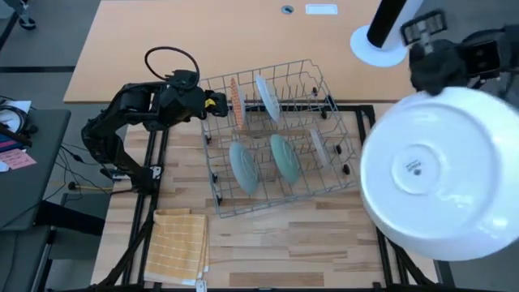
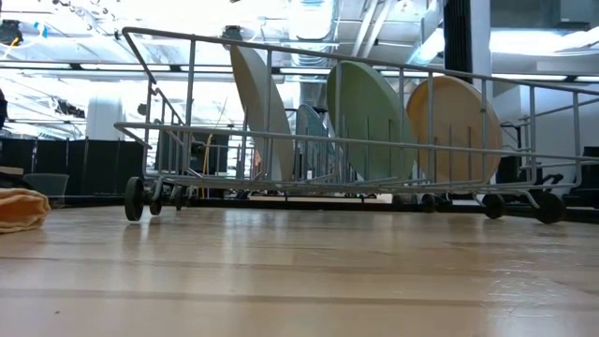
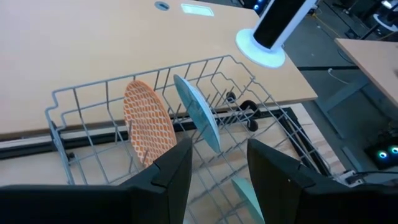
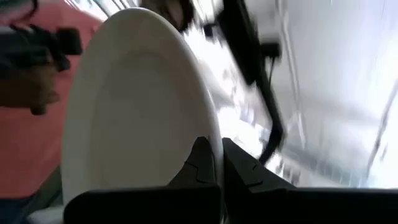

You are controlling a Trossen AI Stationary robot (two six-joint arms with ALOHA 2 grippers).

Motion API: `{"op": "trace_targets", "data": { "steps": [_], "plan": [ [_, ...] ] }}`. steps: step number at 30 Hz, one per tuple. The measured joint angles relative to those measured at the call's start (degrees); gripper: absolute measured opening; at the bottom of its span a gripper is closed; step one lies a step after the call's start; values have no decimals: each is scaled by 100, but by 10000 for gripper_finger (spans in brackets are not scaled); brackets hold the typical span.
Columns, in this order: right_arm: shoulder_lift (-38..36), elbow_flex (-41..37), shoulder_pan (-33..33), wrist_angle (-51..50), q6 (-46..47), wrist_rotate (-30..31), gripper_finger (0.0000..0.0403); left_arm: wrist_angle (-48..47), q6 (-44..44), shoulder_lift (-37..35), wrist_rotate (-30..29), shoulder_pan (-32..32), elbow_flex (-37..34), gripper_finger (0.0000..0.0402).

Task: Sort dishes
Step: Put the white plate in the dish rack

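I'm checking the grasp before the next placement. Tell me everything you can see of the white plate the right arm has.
The white plate is round, glossy and ceramic-looking, with a raised foot ring and a small dark maker's mark at the centre of its underside, which faces the overhead camera. It is lifted well off the table at the right side, beyond the wire rack, touching nothing else. The right gripper pinches its rim edge-on, jaws closed on both faces.

Right arm: raised high toward the overhead camera, filling the right of the high view. Right gripper (image 4: 214, 163) fingers pinched together on the rim of a white plate (image 1: 442, 170).

Left arm: folded low at centre-left of the high view. Left gripper (image 3: 217, 171) fingers spread apart, holding nothing.
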Motion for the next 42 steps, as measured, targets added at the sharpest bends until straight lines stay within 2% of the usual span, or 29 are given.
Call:
{"op": "trace_targets", "data": {
  "steps": [3,5,8,12,18,20,24,36,42],
  "plan": [
    [283,0,-94,2014,1209,158,1,0,5,0,49,0,0,149],
    [408,5,-298,2996,1999,239,1,0,9,0,63,0,0,149],
    [607,21,-591,3930,3001,297,0,-2,35,-1,89,0,0,149],
    [927,9,-990,5074,4272,787,0,-2,60,-2,147,0,0,149],
    [1419,-2,-1552,6726,5897,1160,0,-2,63,0,252,0,0,149],
    [1543,11,-1620,6731,6344,1517,0,-2,61,0,252,0,0,149],
    [1759,7,-1644,6765,6398,1972,0,-3,24,-2,251,0,0,149],
    [2316,2,-1623,6798,7029,1905,0,1,-44,124,241,0,2,149],
    [2309,-4,-1681,6794,7418,1496,0,17,-125,253,290,-8,0,149]
  ]
}}
